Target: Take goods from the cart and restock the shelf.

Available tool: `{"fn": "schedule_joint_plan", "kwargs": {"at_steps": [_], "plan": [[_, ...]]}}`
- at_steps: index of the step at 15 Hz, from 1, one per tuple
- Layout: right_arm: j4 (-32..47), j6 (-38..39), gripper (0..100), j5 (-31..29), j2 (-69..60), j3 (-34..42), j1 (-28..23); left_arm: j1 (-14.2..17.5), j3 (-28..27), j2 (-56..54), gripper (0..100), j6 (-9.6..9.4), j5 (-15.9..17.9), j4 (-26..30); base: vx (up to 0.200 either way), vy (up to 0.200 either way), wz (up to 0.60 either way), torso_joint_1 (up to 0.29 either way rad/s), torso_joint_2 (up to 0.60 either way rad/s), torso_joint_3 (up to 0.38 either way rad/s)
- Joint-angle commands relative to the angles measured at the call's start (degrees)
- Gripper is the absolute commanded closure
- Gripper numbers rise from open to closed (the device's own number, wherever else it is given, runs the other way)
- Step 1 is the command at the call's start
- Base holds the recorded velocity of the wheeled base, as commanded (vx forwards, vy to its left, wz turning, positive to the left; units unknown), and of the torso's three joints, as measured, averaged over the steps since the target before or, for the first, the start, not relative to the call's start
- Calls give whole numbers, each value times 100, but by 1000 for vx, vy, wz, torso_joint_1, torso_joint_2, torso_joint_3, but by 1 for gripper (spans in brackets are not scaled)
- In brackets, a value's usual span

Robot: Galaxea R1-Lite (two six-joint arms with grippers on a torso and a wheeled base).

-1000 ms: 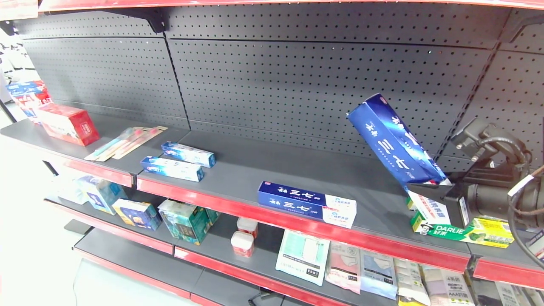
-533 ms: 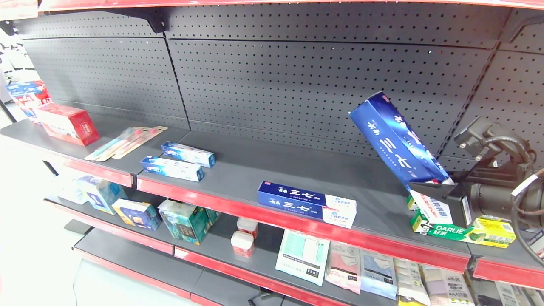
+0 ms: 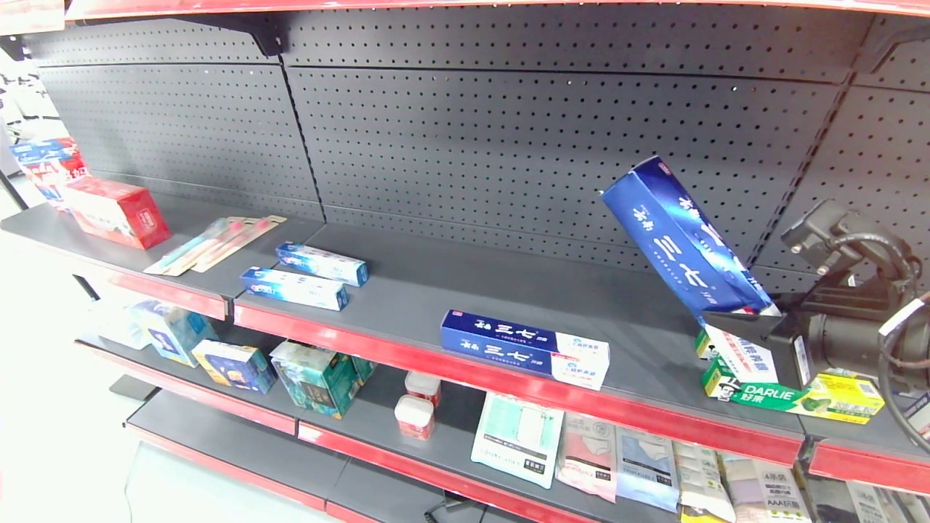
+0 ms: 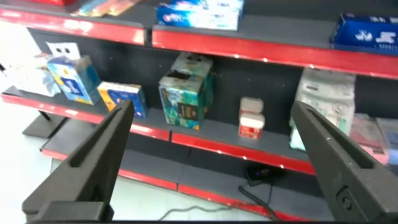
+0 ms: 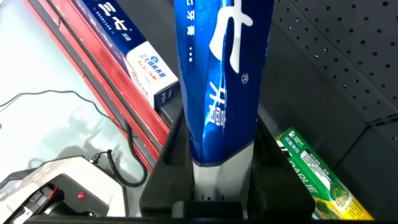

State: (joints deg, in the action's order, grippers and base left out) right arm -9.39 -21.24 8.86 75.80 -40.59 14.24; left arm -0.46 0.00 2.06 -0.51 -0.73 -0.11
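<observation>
Perforated shelf backing (image 3: 465,131); right jaws clamp long glossy blue carton (image 3: 683,240).

Shelf (image 3: 472,283) lies bare behind the flat blue box (image 3: 524,349) (green box (image 3: 770,398) rightward).

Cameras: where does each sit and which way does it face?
Head view: on the head, facing down at the shelf; right end effector holding a blue box shows.
Left wrist view: on that wrist, facing lower shelves past the open left end effector.
Right wrist view: on that wrist, looking along the blue box.
Shared: blue box, green box, in head and right wrist.
</observation>
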Motion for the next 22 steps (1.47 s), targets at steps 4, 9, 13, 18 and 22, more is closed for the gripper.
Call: {"fn": "schedule_joint_plan", "kwargs": {"at_steps": [4, 9, 13, 18, 22], "plan": [[-2, -30, 100, 10, -30, -54, 18, 55, 0, -206, 0, 16, -85, 2, 0, 0, 0, 0, 0, 0], [-11, -82, 100, 168, 198, -194, 44, 64, 0, -206, 0, 7, -85, 2, 0, 0, 0, 0, 0, 0], [-2, -144, 100, 1267, 778, -537, -79, 55, 0, -206, 0, 7, -85, 2, 0, 0, 0, 0, 0, 0], [-11, -1339, 100, 2155, 1728, -1029, -615, 55, 0, -206, 0, 7, -85, 2, 0, 0, 0, 0, 0, 0], [-11, -1621, 100, 2366, 2475, -1803, -747, 55, 0, -206, 0, 7, -85, 2, 0, 0, 0, 0, 0, 0]]}}
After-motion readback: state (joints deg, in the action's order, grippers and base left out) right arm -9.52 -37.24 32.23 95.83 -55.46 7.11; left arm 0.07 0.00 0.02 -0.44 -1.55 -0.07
